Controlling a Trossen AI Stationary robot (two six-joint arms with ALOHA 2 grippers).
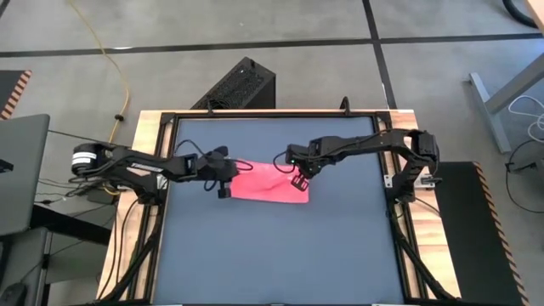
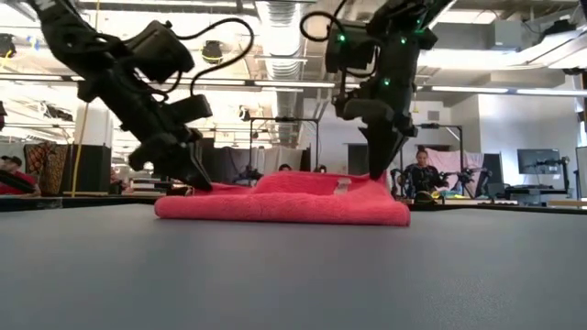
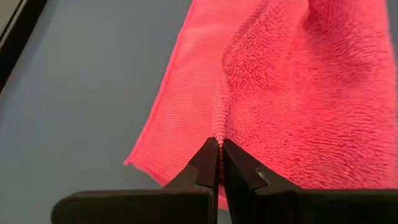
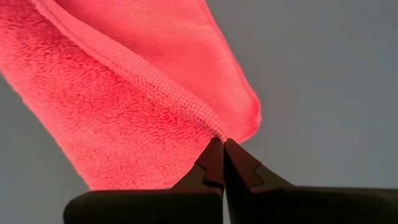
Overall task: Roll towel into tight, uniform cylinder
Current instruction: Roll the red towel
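The pink towel (image 1: 265,184) lies folded on the dark grey tabletop (image 1: 272,255), a little beyond its middle; in the low view (image 2: 284,203) it is a low, flat bundle with a small white tag (image 2: 341,188) on top. My left gripper (image 1: 226,180) is shut on the towel's left end. My right gripper (image 1: 297,177) is shut on its right end, near the far edge. My left gripper pinches a stitched hem edge (image 3: 218,127) of the towel's upper layer between its two fingertips, slanting down from the table's left. The layer below lies flat on the table. My right gripper pinches a stitched hem edge (image 4: 214,127) at the towel's right end between its fingertips, pointing down from above. The cloth rises slightly to the fingers (image 2: 378,170); the rest lies on the table.
Bare tabletop lies on the near side of the towel and on both sides. The table's wooden frame (image 1: 144,127) rims it. In the low view, people and equipment (image 2: 422,174) show in the room behind.
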